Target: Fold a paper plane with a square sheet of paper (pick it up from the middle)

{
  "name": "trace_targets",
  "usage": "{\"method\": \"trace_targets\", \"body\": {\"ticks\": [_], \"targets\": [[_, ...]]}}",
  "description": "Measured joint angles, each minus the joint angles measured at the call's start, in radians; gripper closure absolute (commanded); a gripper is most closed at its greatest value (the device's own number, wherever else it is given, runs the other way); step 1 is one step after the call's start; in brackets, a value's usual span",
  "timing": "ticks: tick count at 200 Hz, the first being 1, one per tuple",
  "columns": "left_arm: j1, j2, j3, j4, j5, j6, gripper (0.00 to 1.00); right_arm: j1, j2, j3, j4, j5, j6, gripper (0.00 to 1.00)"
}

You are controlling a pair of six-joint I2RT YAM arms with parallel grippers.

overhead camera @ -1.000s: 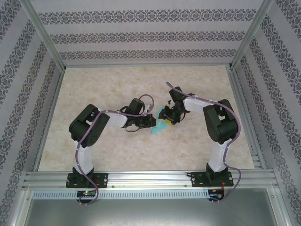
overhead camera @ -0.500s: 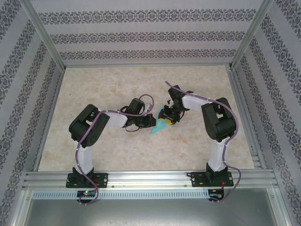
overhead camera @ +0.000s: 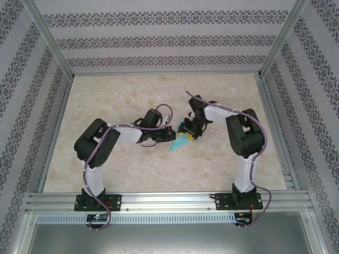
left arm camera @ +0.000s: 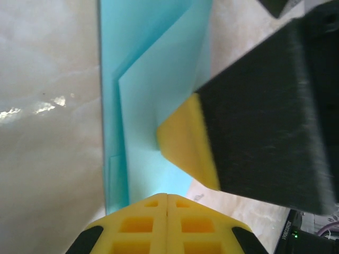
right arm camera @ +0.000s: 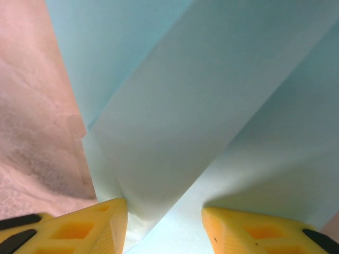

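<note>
You are looking into a robot test booth. Silver metal bars (overhead camera: pixel 169 200) box in a pale stone-look table top (overhead camera: pixel 132 95) and flowery striped walls (overhead camera: pixel 159 41).

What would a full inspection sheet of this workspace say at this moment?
Surface: beige marbled table, bare around the arms.
Job's things: turquoise paper, folded to a narrow point, mid-table between the grippers.
Clutter: nothing seen.
Grippers: left gripper shut just above the paper; right gripper open, its fingers either side of a raised fold.
Cables: lilac cables run along both arms.
Surroundings: patterned walls on three sides; aluminium rail at the near edge.
</note>
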Motion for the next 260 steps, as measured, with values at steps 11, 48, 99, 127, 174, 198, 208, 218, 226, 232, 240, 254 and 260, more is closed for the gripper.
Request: {"method": "trace_targets", "body": {"ticks": [11, 48, 99, 127, 174, 198, 208, 218, 226, 232, 240, 254, 260], "targets": [[0.000, -0.014, -0.003, 0.003, 0.003, -0.003, 0.96, 0.000, 0.002, 0.002, -0.003, 0.000, 0.002, 0.53], [-0.006, -0.026, -0.022, 0.003, 0.014, -0.021, 0.95, 0.000, 0.003, 0.003, -0.004, 0.000, 0.006, 0.53], [-0.042, -0.026, -0.024, -0.041, 0.015, -0.027, 0.93, 0.000, 0.005, 0.006, -0.006, 0.000, 0.011, 0.53], [-0.042, -0.026, -0.022, -0.066, 0.014, -0.029, 0.90, 0.000, 0.008, 0.010, -0.011, 0.000, 0.015, 0.53], [-0.043, -0.024, -0.002, -0.128, 0.000, -0.027, 0.90, 0.000, 0.008, 0.010, -0.011, 0.000, 0.018, 0.53], [-0.043, -0.023, 0.007, -0.152, -0.018, -0.023, 0.90, 0.000, 0.008, 0.010, -0.011, 0.001, 0.018, 0.53], [-0.043, -0.020, 0.010, -0.158, -0.023, -0.021, 0.90, 0.000, 0.008, 0.010, -0.011, 0.000, 0.018, 0.53], [-0.043, -0.016, 0.013, -0.163, -0.029, -0.021, 0.91, 0.000, 0.008, 0.010, -0.011, 0.000, 0.018, 0.53], [-0.043, -0.013, 0.014, -0.165, -0.033, -0.021, 0.91, 0.000, 0.008, 0.010, -0.011, 0.001, 0.018, 0.53], [-0.043, -0.011, 0.014, -0.167, -0.036, -0.021, 0.91, 0.000, 0.008, 0.010, -0.011, 0.000, 0.018, 0.53], [-0.043, -0.009, 0.015, -0.167, -0.039, -0.021, 0.91, 0.000, 0.008, 0.010, -0.011, 0.000, 0.018, 0.53], [-0.043, -0.008, 0.016, -0.169, -0.040, -0.021, 0.91, 0.000, 0.008, 0.010, -0.011, 0.000, 0.018, 0.53], [-0.043, -0.008, 0.016, -0.170, -0.040, -0.021, 0.91, 0.000, 0.009, 0.010, -0.011, 0.001, 0.018, 0.53]]}}
